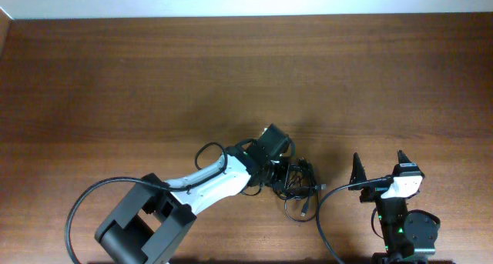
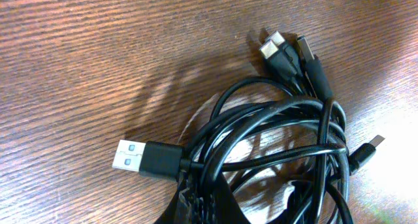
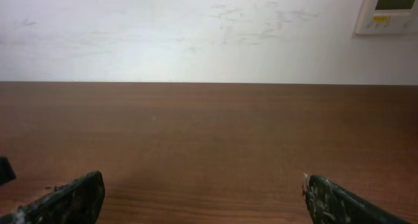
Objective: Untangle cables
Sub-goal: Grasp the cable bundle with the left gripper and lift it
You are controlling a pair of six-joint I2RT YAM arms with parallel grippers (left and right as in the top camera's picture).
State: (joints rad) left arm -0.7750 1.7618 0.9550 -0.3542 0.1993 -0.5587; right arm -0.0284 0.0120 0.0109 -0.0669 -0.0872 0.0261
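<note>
We see the cables as one knotted bundle of thin, glossy black loops, lying on the wooden surface near its front edge, between the two arms. A silver-tipped USB plug sticks out of the tangle, and smaller plugs cluster at its far side. The left tool is pressed together on strands of the bundle. The right tool stands wide apart, near the bundle.
</note>
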